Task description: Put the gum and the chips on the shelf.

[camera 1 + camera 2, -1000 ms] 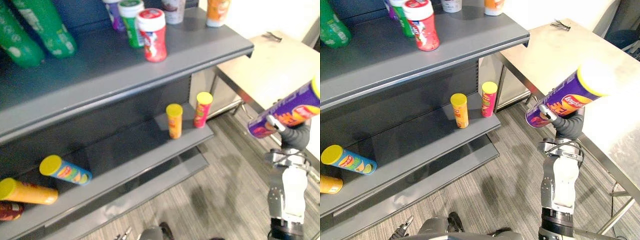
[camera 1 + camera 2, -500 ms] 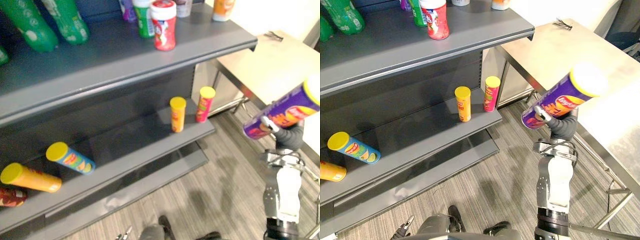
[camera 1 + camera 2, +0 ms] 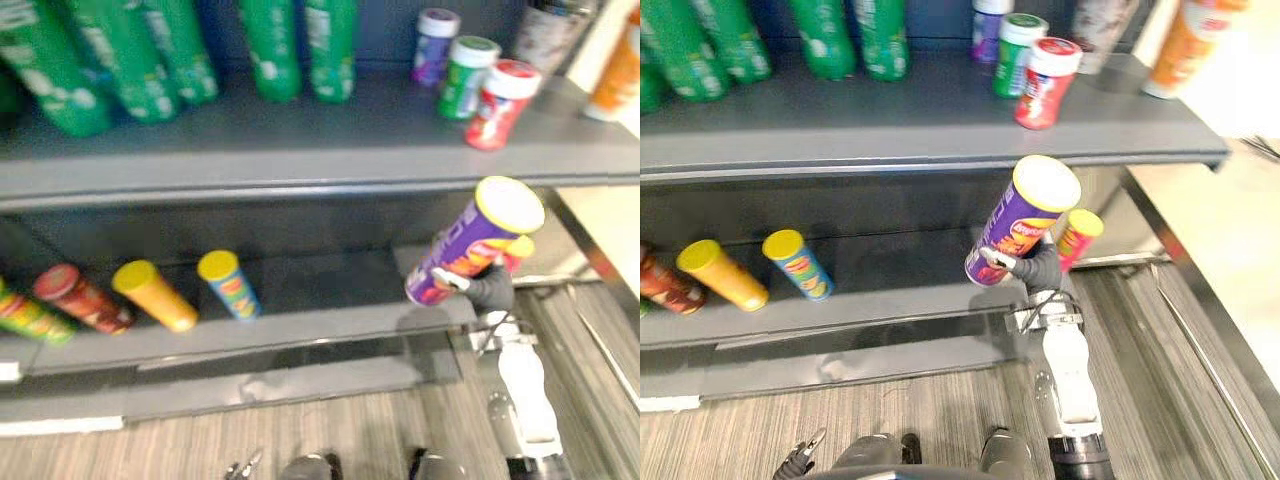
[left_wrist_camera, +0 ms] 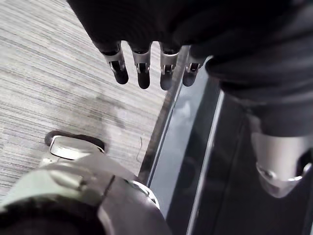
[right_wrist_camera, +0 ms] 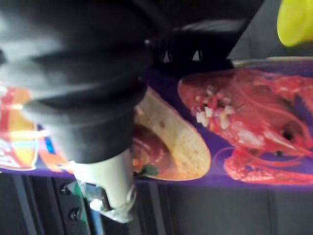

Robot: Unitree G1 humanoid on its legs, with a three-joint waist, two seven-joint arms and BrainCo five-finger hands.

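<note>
Holds the purple chips can (image 3: 1023,222) tilted in the curled right hand (image 3: 1038,268) before the lower shelf (image 3: 902,296) (left hand (image 4: 142,69) slack, fingers straight); next likely needs standing it there.

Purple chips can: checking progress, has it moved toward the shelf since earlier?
Yes: the purple chips can, in the right robot hand, went left toward the shelf, now beside the pink can.

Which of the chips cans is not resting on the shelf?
The purple can with the yellow lid, held tilted in the right hand in front of the lower shelf.
</note>
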